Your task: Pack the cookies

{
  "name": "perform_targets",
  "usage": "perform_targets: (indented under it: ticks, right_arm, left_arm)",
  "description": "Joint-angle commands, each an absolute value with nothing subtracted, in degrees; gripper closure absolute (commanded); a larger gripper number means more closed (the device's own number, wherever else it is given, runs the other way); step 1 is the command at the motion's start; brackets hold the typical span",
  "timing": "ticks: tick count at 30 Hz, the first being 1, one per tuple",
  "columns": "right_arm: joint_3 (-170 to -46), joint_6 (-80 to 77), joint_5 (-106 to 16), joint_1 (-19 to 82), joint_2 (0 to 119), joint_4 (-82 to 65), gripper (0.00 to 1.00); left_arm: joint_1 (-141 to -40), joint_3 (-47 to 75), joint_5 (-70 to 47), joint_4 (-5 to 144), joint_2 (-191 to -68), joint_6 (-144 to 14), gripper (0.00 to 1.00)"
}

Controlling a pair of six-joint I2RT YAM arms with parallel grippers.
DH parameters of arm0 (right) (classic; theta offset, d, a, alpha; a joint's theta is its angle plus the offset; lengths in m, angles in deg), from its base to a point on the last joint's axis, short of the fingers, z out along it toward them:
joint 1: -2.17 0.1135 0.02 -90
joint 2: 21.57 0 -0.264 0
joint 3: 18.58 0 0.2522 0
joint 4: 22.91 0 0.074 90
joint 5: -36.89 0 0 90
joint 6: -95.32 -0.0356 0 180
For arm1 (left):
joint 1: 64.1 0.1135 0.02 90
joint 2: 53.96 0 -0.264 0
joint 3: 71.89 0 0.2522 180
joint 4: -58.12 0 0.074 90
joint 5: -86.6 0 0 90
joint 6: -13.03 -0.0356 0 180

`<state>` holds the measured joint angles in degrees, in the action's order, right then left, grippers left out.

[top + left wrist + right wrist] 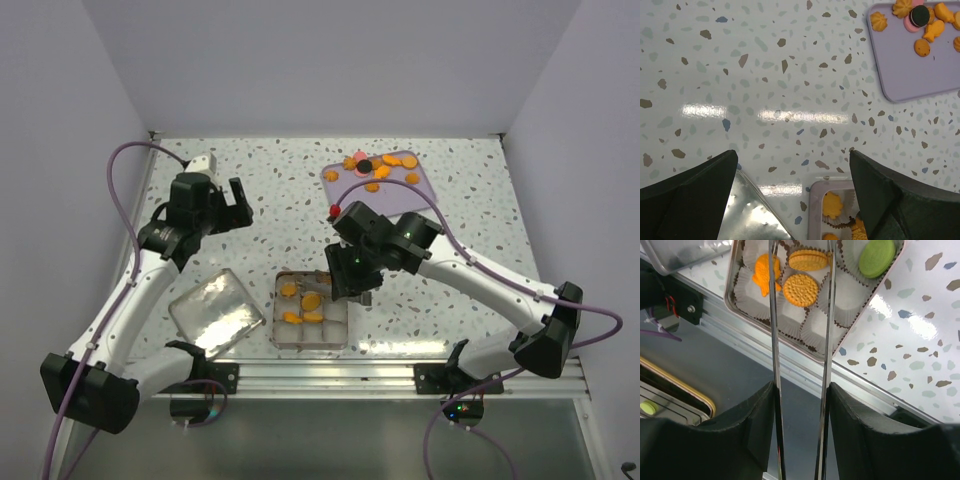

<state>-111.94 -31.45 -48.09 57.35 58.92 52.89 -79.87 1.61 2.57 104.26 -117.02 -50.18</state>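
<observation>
Closest to the arm bases, at the table's [260,170] near edge, sits the square tin [311,345], lined with white paper cups [815,325]. Some cookies are already packed in it: an orange fish [764,274], an orange round [800,290], an orange sandwich biscuit [807,260] and a green one [876,257], the orange round and the sandwich biscuit sharing the middle cup. Just beside the tin, at its 9 o'clock, a shiny lid [215,315] lies flat on the table, apart from the tin.

The right gripper [801,387] hangs over the tin's 2 o'clock corner. Its fingers [760,415] are closed in on a pair of metal tweezers [775,340]. The two thin blades run out with a gap between them and cross above the cups. Their tips leave the top of the wrist view, so I can't tell what they are doing.

Further out, at about 10 o'clock from the tin, the left gripper [232,205] hovers above bare table with its jaws spread wide, holding nothing.

Farthest away, at 1 o'clock from the tin, a purple tray [395,195] carries the remaining cookies [385,165]. They are mostly orange shapes, with one dark round [919,16] lying on a pink one [911,26].
</observation>
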Motion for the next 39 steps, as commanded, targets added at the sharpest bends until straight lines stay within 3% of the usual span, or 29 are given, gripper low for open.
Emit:
perform_targets:
  ticks: [1,13,20,31,39]
  right_arm:
    - [-117.1,-32.2,-51.4,57.6,58.7,54.0,0.52]
    - [-128.2,-30.5,-58.9,56.5,61.3,59.7,0.51]
    - [-133.9,-24.6,-56.7,42.4,66.6,59.3,0.51]
    - [-152.6,-19.5,-61.4,27.4,88.0,62.6,0.51]
    - [-165.2,-17.2,-62.0,24.5,101.3,65.9,0.50]
  left_arm:
    - [-79.7,1.0,3.3,104.4,-115.1,-51.2,0.00]
    - [-79.7,1.4,3.9,104.1,-115.0,-51.2,0.00]
    - [-79.7,1.5,3.8,104.1,-115.0,-51.1,0.00]
    - [-79.7,2.0,3.6,104.0,-116.6,-50.9,0.00]
    - [-79.6,2.3,3.7,103.3,-118.8,-50.6,0.00]
